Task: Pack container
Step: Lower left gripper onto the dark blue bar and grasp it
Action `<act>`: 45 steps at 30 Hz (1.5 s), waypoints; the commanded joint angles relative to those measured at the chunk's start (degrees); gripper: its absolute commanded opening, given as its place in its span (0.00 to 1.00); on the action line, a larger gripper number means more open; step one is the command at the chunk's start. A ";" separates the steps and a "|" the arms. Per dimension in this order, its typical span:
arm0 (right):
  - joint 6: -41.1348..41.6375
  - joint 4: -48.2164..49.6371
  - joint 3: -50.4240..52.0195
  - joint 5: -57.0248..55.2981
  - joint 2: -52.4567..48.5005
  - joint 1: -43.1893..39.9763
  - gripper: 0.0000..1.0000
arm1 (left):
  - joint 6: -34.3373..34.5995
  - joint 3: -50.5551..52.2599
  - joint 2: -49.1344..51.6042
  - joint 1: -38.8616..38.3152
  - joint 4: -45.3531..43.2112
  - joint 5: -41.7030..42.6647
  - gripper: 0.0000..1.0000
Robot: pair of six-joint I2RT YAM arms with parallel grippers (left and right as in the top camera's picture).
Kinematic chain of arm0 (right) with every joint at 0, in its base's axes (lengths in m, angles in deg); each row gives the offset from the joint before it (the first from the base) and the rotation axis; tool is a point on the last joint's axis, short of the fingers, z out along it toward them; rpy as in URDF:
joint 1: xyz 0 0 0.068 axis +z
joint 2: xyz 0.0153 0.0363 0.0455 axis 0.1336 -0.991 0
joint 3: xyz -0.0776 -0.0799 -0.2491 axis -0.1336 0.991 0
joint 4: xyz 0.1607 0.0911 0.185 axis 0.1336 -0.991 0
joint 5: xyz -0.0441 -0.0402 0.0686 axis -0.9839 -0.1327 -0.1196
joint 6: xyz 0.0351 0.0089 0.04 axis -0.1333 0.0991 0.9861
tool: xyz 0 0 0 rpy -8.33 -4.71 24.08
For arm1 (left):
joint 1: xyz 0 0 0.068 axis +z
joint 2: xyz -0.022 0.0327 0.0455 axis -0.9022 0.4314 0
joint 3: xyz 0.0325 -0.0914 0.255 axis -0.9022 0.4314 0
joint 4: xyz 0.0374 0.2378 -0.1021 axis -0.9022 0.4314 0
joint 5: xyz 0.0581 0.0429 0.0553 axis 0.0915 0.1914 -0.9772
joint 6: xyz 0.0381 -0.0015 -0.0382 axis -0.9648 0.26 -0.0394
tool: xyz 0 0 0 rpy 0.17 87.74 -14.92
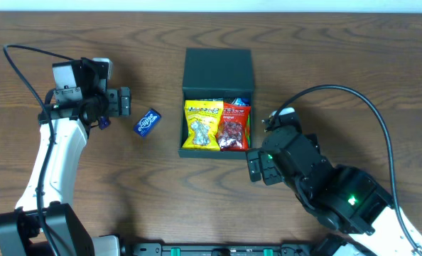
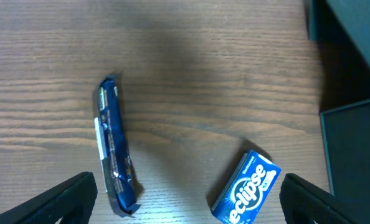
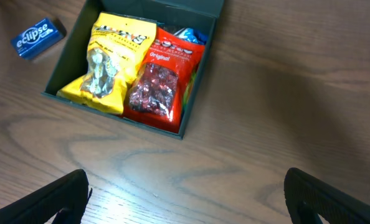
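Note:
The dark teal container (image 1: 214, 153) stands open at the table's middle, its lid (image 1: 218, 67) folded back. Inside lie a yellow snack packet (image 1: 202, 125), a red one (image 1: 233, 126) and a blue item (image 1: 239, 102) behind them. A blue Eclipse gum box (image 1: 147, 122) lies left of the container. A thin blue wrapper (image 1: 103, 122) lies further left. My left gripper (image 1: 123, 102) is open and empty above the wrapper (image 2: 113, 146) and gum box (image 2: 246, 188). My right gripper (image 1: 257, 167) is open and empty, just in front of the container's right corner (image 3: 141, 126).
The container's dark wall (image 2: 353, 149) shows at the right edge of the left wrist view. The right wrist view shows the yellow packet (image 3: 107, 65), the red packet (image 3: 163, 81) and the gum box (image 3: 38, 38). Bare wooden table lies under my right gripper (image 3: 188, 199).

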 commanded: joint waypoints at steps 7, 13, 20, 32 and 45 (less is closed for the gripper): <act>0.42 -0.02 0.44 -1.20 -0.09 0.17 0.99 | 0.31 -0.20 10.40 0.22 -0.98 -9.31 0.96; 0.42 -0.02 0.44 -1.20 -0.09 0.17 0.99 | 3.19 -0.20 14.34 0.83 -3.98 -12.09 0.96; 0.42 -0.02 0.44 -1.20 -0.09 0.17 0.99 | 3.52 -0.20 18.08 2.73 -6.27 -12.13 0.99; 0.42 -0.02 0.44 -1.20 -0.09 0.17 0.99 | 3.54 -0.20 18.95 3.19 -8.13 -12.02 0.60; 0.42 -0.02 0.44 -1.20 -0.09 0.17 0.99 | 4.68 -0.20 21.07 3.19 -8.39 -11.54 0.52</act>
